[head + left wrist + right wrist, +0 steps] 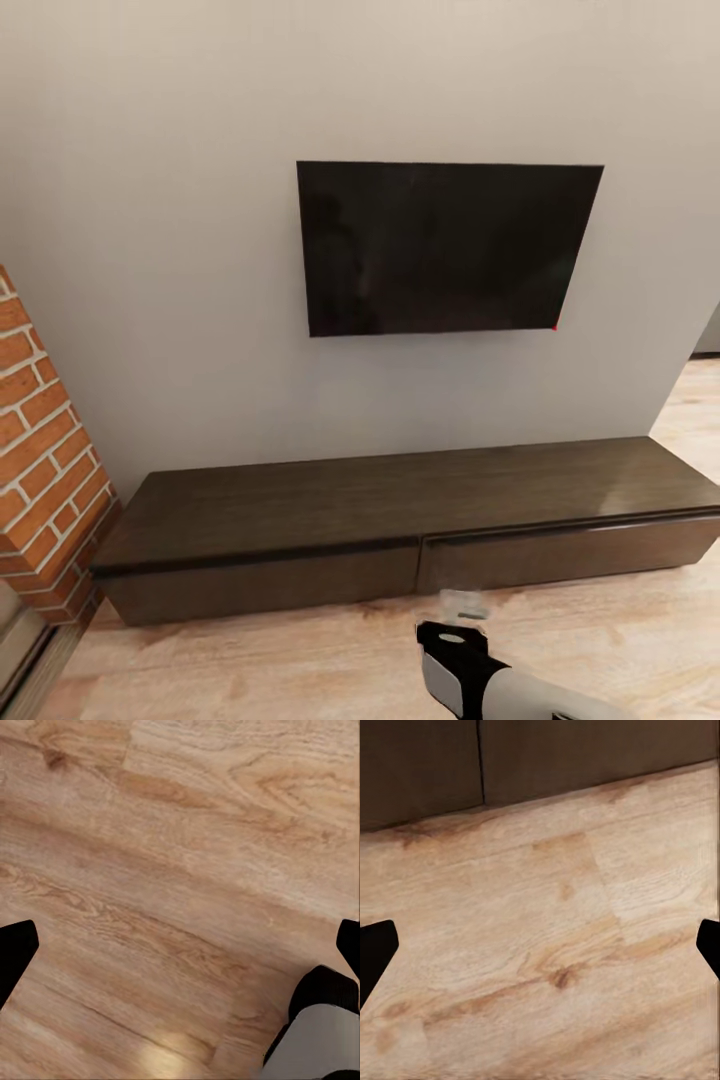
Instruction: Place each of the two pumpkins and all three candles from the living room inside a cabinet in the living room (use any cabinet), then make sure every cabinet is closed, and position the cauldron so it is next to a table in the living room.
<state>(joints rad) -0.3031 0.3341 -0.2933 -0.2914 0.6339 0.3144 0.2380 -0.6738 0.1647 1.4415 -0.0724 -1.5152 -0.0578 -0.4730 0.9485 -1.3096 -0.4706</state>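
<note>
The long low dark brown cabinet runs along the grey wall, and both of its wide drawer fronts are closed. In the right wrist view, the drawer fronts and the seam between them lie just past the floor strip. My right gripper is open over bare wood floor a short way in front of the cabinet. My right arm reaches in from the bottom of the head view. My left gripper is open above the floor, with nothing between its fingers. The pumpkins, candles, cauldron and pale table are out of view.
A black TV hangs on the wall above the cabinet. A red brick pillar stands at the cabinet's left end. Light wood floor spreads in front. A grey-and-black part of my body lies near the left gripper.
</note>
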